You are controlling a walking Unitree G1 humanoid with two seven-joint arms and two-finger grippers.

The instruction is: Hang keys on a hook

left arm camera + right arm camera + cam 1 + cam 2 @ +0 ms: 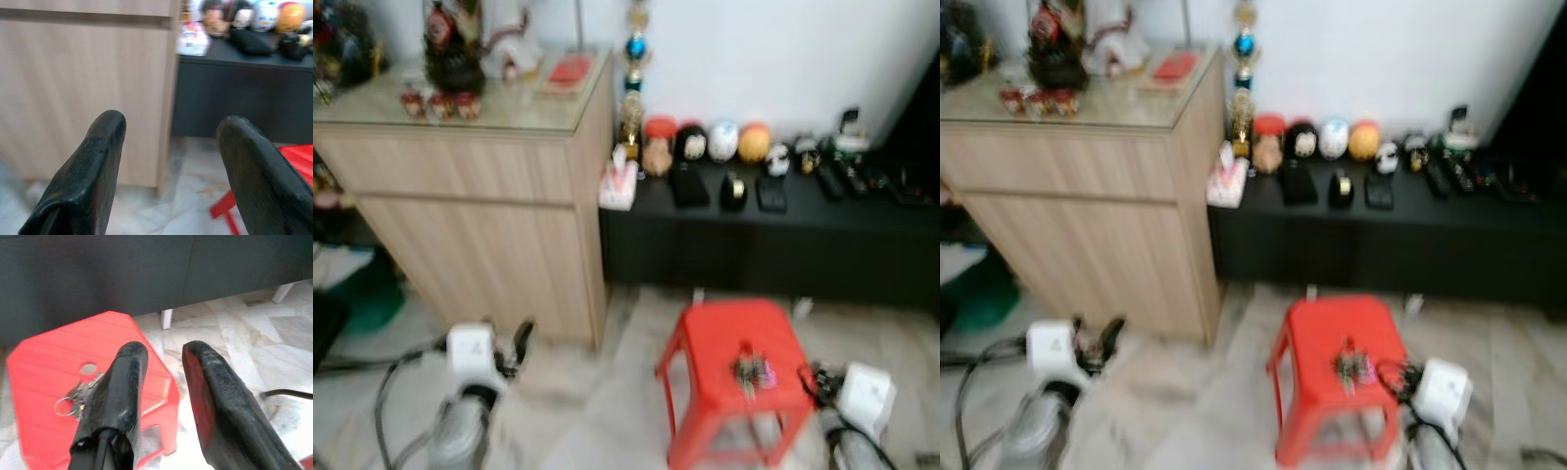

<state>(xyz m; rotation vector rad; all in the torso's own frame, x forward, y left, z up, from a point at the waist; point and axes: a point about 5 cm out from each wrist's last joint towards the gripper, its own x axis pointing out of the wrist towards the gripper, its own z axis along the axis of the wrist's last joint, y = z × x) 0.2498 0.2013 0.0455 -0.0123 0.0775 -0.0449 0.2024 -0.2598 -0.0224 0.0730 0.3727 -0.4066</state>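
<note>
A small bunch of metal keys (751,371) is lying on the seat of a red plastic stool (710,338), lower right of centre in the head views. The right pincer (164,357) is hovering just beside the stool's right edge, fingers apart and gripping nothing. The left pincer (171,132), fingers also spread, is sitting lower left, facing a light wooden cabinet (480,225). Behind the stool, a low black counter (783,230) is carrying round figurines (722,140) along the white wall.

A small bunch of metal keys (751,371) lies flat on the top of a red plastic stool (705,333), low and right of centre in the left eye view. Its ring rests beside the round hole in the seat.
</note>
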